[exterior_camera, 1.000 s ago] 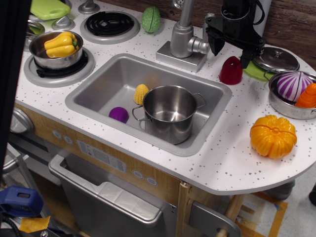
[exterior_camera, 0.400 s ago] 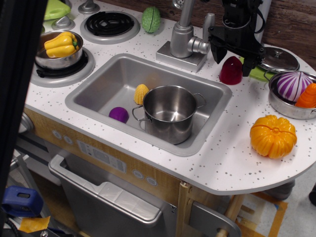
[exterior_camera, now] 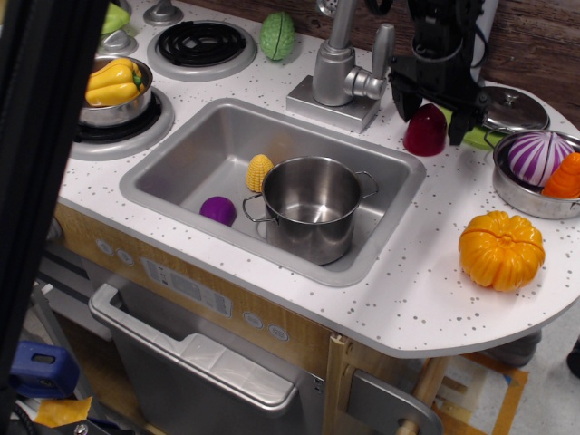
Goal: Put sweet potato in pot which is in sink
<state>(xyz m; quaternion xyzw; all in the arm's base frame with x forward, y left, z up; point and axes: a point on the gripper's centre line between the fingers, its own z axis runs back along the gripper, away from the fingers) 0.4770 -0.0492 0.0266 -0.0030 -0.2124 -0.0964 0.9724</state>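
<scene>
The dark red sweet potato (exterior_camera: 424,132) sits on the white speckled counter right of the faucet. My black gripper (exterior_camera: 432,113) is open, its two fingers straddling the sweet potato from above, one on each side, apart from its surface as far as I can tell. The steel pot (exterior_camera: 312,206) with two loop handles stands upright and empty in the right part of the grey sink (exterior_camera: 186,163), down and left of the gripper.
A yellow corn (exterior_camera: 259,171) and a purple ball (exterior_camera: 217,210) lie in the sink by the pot. The silver faucet (exterior_camera: 340,68) stands left of the gripper. A steel lid (exterior_camera: 506,109), a bowl with onion (exterior_camera: 536,159) and an orange pumpkin (exterior_camera: 500,250) are to the right.
My gripper has moved down and slightly right, lowering around the sweet potato. A dark out-of-focus band at the left edge has widened. The pot and other objects have not moved.
</scene>
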